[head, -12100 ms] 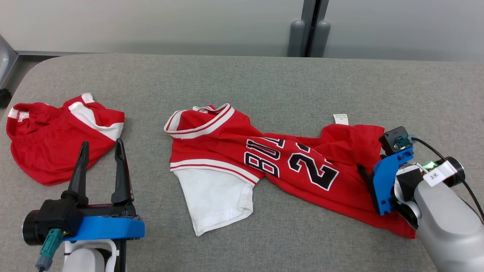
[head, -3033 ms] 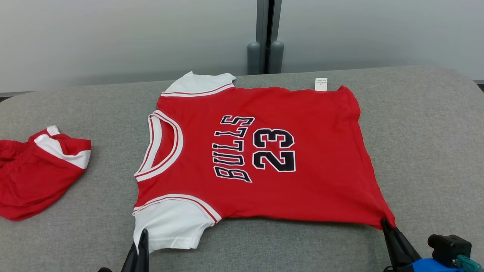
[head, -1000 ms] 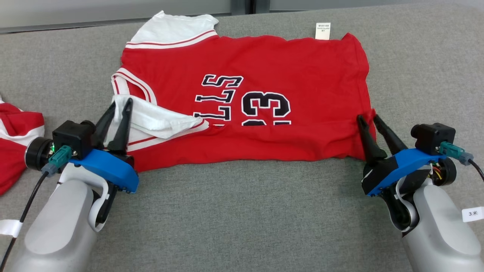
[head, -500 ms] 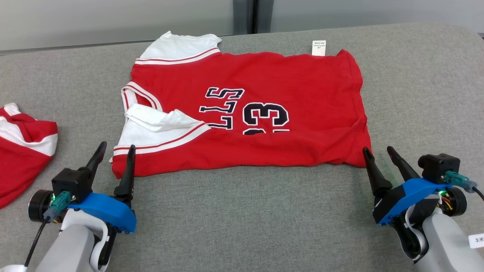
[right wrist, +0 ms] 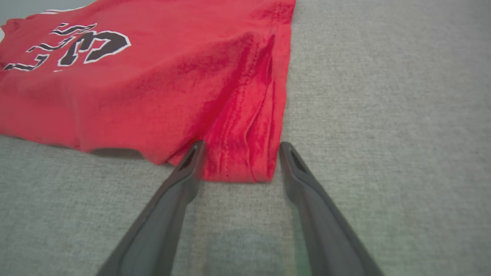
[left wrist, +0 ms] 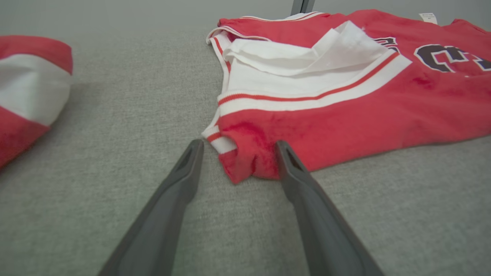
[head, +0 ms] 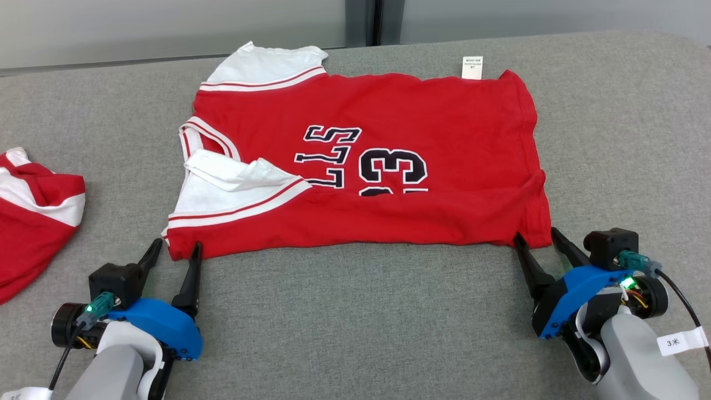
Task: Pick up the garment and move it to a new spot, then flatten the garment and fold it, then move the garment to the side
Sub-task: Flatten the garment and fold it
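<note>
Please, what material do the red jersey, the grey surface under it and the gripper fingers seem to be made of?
Red jersey: soft matte knit, probably cotton or polyester; it creases and shows stitched hems. Grey surface: woven, felt-like upholstery fabric with visible grain. Fingers of the left gripper: smooth dark grey, likely moulded plastic; metal cannot be excluded.

I am working in what is looking like a test room. A big grey cloth-covered table [head: 361, 328] is sitting under me, and a bare pale wall [head: 166, 25] is standing behind it.
</note>
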Controlling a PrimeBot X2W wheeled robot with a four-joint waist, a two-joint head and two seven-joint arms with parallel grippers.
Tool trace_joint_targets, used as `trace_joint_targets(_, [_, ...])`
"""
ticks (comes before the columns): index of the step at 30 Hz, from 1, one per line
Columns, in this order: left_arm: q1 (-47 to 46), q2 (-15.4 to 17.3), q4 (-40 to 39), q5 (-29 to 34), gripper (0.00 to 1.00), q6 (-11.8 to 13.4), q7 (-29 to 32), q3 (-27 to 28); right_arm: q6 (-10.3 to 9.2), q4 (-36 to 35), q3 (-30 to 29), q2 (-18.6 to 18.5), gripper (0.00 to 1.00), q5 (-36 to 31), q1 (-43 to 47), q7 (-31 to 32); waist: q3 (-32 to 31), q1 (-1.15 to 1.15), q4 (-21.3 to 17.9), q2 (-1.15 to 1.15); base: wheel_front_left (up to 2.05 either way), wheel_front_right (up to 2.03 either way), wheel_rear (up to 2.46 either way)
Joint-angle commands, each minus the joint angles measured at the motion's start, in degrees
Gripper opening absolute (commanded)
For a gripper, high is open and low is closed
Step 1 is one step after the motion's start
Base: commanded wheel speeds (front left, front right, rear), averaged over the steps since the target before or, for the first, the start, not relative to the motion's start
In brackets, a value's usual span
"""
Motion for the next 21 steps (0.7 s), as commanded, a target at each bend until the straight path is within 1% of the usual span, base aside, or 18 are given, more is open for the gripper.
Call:
trace_joint_targets(1, [-1.18,-0.39,0.71,-0.34,1.00,-0.37,-0.05,-0.44,0.01,1.19,0.15,0.05,1.00,-0.56,-0.99,0.11,0.13,0.01,0.03,0.00,0.00,0.00,0.00])
trace_joint_targets(2, [-1.50,-0.61,1.32,-0.50,1.00,-0.39,0.10,-0.72,0.01,2.07,0.27,0.07,1.00,-0.61,-1.27,0.09,0.20,0.01,0.10,0.00,0.00,0.00,0.00])
trace_joint_targets(3, [-1.86,-0.80,2.06,-0.71,1.00,-0.57,0.40,-0.97,0.01,2.88,0.50,0.12,0.96,-0.73,-1.51,0.02,0.26,0.01,0.16,0.00,0.00,0.00,0.00])
trace_joint_targets(4, [-2.38,-0.96,2.82,-0.80,0.85,-0.73,0.37,-1.17,0.01,3.42,0.70,0.38,0.46,-0.63,-1.78,-0.15,0.30,0.01,0.21,0.00,0.00,0.00,0.00])
trace_joint_targets(5, [-2.93,-1.21,3.49,-1.01,0.33,-0.86,0.32,-1.36,0.01,3.87,0.92,0.56,0.00,-0.42,-2.07,-0.41,0.31,0.01,0.27,0.00,0.00,0.00,0.00])
trace_joint_targets(6, [-3.32,-1.57,4.15,-1.39,0.07,-0.85,0.27,-1.57,0.01,4.14,1.19,0.66,0.00,-0.21,-2.35,-0.96,0.26,0.01,0.34,0.00,0.00,0.00,0.00])
trace_joint_targets(7, [-3.62,-1.84,4.54,-1.42,0.00,-0.94,0.25,-1.91,0.01,4.42,1.32,0.68,0.00,-0.05,-2.60,-1.45,0.12,0.01,0.42,0.00,0.00,0.00,0.00])
trace_joint_targets(11, [-4.20,-2.00,5.21,-2.21,0.00,-1.17,-0.17,-2.13,0.01,5.44,1.57,0.27,0.00,0.72,-2.80,-3.70,-1.27,0.01,0.61,0.00,0.00,0.00,0.00])
trace_joint_targets(15, [-2.44,-1.89,4.20,-2.85,0.00,-1.20,-0.46,-1.08,0.01,5.51,1.95,-0.06,0.00,1.96,-1.48,-4.87,-2.90,0.01,0.51,0.00,0.00,0.00,0.00])
trace_joint_targets(17, [-0.82,-1.80,2.77,-3.11,0.00,-1.18,-0.52,0.08,0.01,5.09,2.16,-0.29,0.00,2.93,-0.26,-5.48,-4.11,0.01,0.45,0.00,0.00,0.00,0.00])
trace_joint_targets(21, [5.10,-2.37,-2.69,-2.34,0.00,0.22,-0.52,2.70,0.00,3.23,2.34,-0.90,0.00,4.63,2.83,-6.00,-6.59,0.01,0.42,0.00,0.00,0.00,0.00])
